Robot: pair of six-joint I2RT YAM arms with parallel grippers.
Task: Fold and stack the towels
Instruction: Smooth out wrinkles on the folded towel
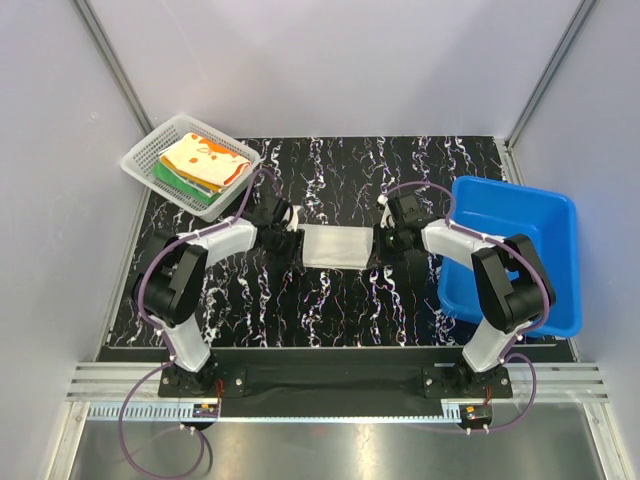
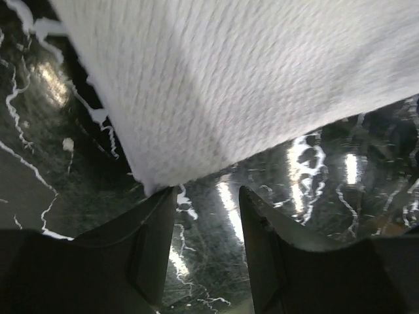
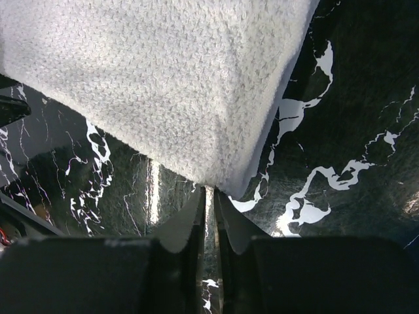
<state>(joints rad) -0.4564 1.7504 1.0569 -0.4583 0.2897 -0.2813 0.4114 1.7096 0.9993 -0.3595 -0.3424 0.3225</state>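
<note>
A white towel point(image 1: 335, 246) lies as a folded rectangle in the middle of the black marble table, between my two grippers. My left gripper point(image 1: 291, 241) sits at its left end. In the left wrist view the towel point(image 2: 249, 78) has its corner resting against the tip of one finger of the left gripper point(image 2: 207, 191), which is open with only table between its jaws. My right gripper point(image 1: 385, 243) is at the towel's right end. The right wrist view shows the right gripper point(image 3: 211, 190) nearly closed, pinching a corner of the towel point(image 3: 163, 78) at its tips.
A white mesh basket point(image 1: 148, 152) at the back left holds folded towels point(image 1: 203, 160), an orange-and-white printed one on top of green and yellow ones. A blue tub point(image 1: 515, 192) stands at the right edge, close to my right arm.
</note>
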